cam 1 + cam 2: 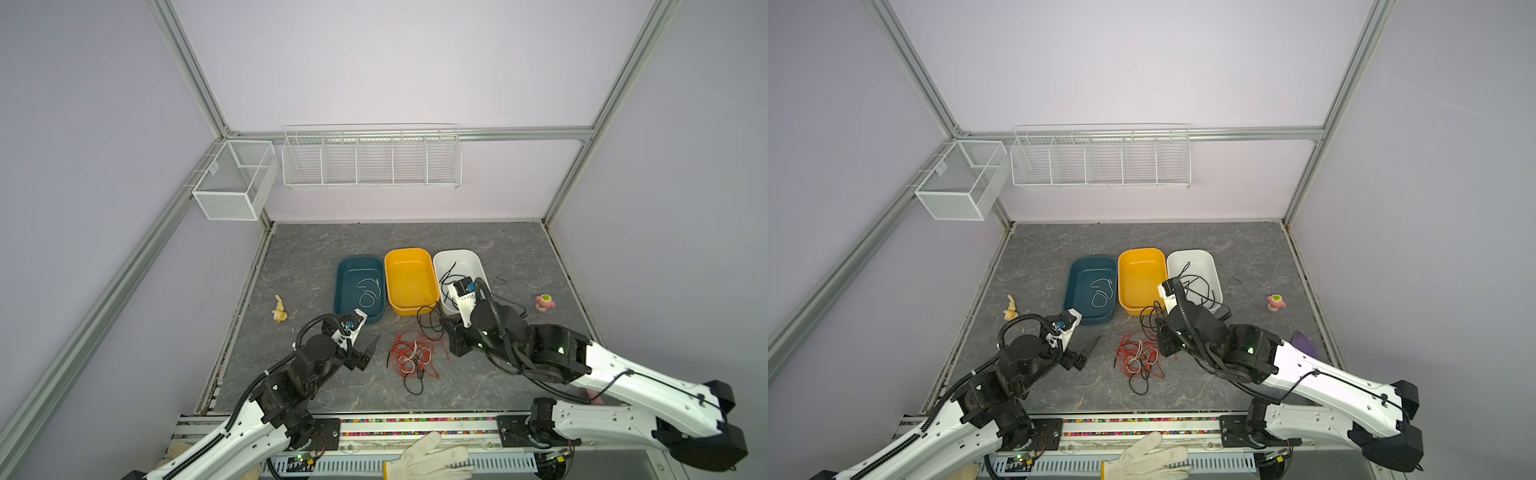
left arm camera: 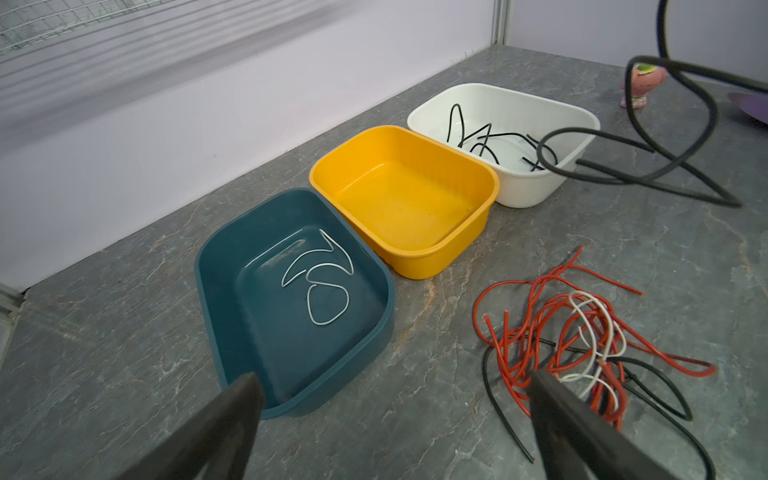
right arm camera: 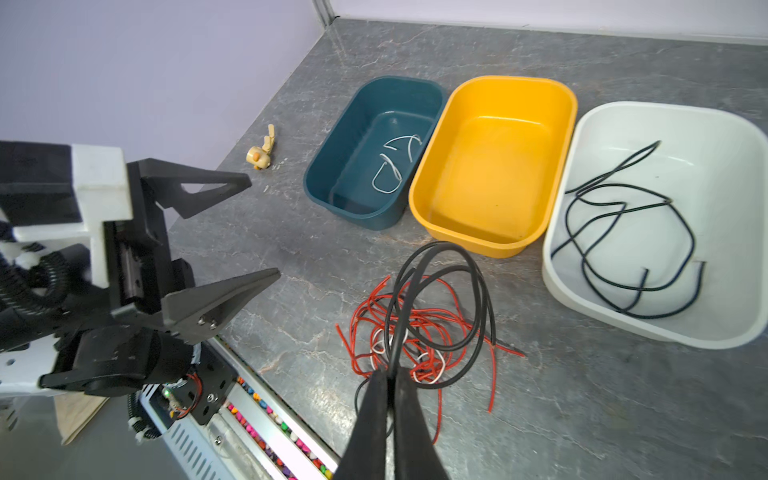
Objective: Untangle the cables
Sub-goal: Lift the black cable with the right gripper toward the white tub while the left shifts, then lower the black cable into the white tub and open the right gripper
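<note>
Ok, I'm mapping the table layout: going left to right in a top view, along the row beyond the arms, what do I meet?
In order: wooden toy figure → teal tub → yellow tub → white tub → pink toy.

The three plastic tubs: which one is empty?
The yellow plastic tub in the middle; the teal tub holds white cable, the white tub black cables.

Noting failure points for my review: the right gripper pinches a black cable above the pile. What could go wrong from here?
1. The black cable in the shut right gripper hangs clear of the red cables, but could snag on them if lowered; pulling may then drag them all along.
2. The left gripper is open and apart from them, so nothing pins them down.
3. The thin cable might slip from the pinch.
</note>
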